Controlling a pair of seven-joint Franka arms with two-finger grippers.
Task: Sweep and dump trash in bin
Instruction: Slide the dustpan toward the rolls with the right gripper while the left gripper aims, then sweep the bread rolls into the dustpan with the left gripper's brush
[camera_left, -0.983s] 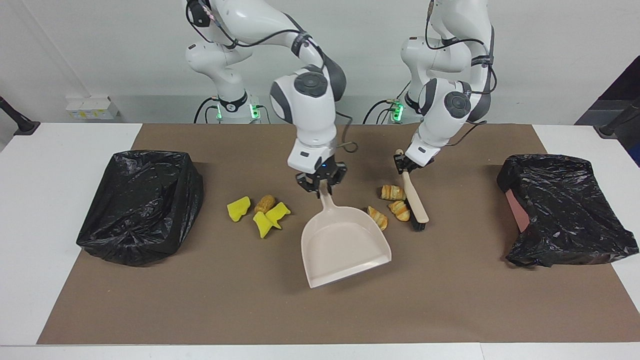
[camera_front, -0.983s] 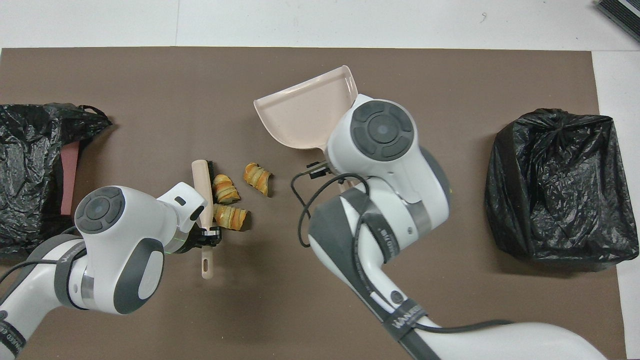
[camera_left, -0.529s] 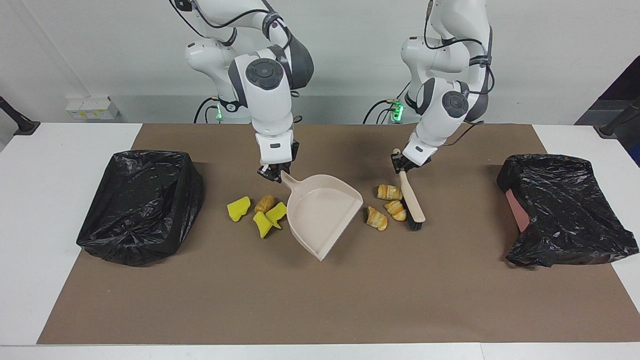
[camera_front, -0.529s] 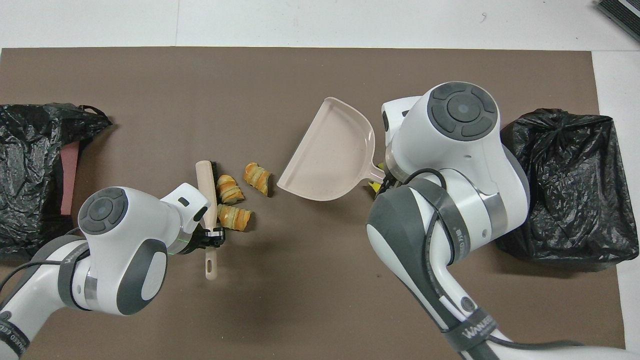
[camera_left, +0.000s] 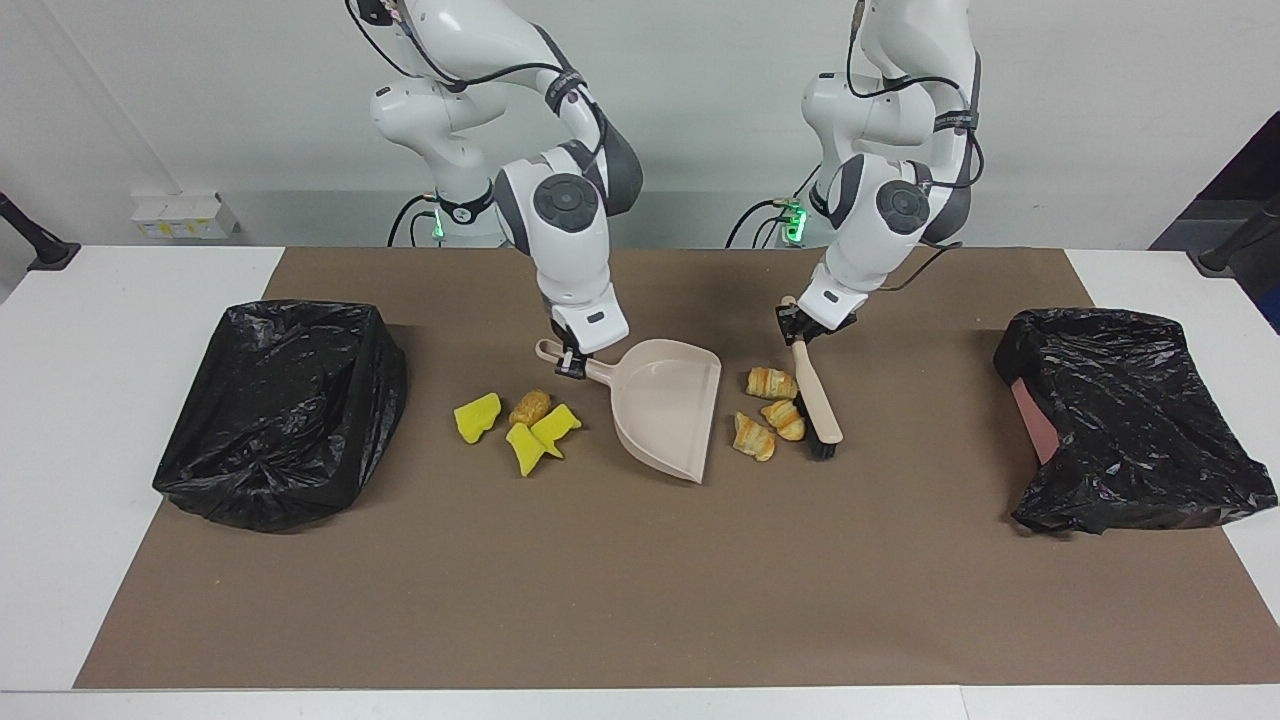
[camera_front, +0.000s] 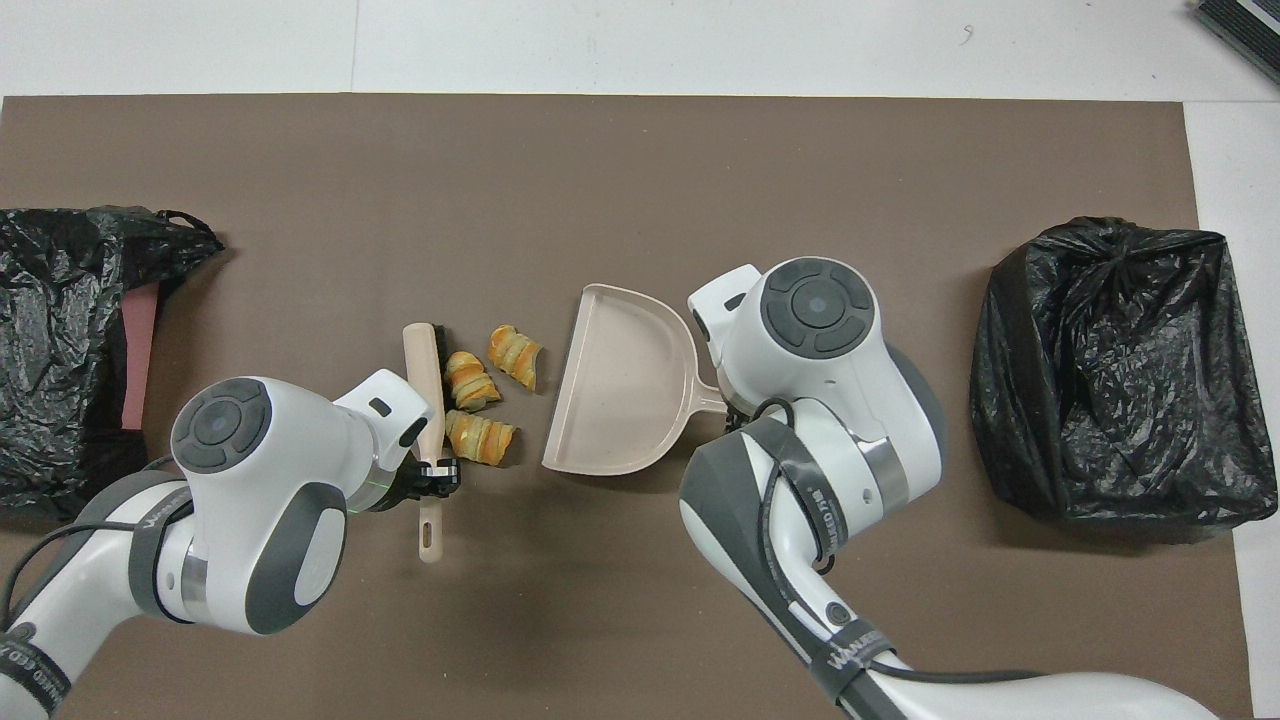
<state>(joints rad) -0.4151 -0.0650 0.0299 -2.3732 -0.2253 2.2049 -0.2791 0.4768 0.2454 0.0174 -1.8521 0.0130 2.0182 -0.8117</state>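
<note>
My right gripper (camera_left: 574, 361) is shut on the handle of the beige dustpan (camera_left: 668, 408), whose open mouth faces three tan-orange croissant pieces of trash (camera_left: 770, 383) (camera_front: 482, 437). My left gripper (camera_left: 803, 331) (camera_front: 434, 478) is shut on the beige brush (camera_left: 820, 402) (camera_front: 424, 375), which lies against the croissants, on the side away from the dustpan (camera_front: 618, 392). Beside the pan toward the right arm's end lie three yellow wedges (camera_left: 530, 440) and a brown lump (camera_left: 530, 405); the overhead view hides them under the right arm.
A black-bagged bin (camera_left: 280, 410) (camera_front: 1115, 370) stands at the right arm's end of the brown mat. A second black-bagged bin (camera_left: 1130, 420) (camera_front: 60, 340) lies at the left arm's end.
The right arm swung the dustpan round and drew it nearer to the robots, its mouth now facing the croissants. The brush nudged the croissants toward the pan.
</note>
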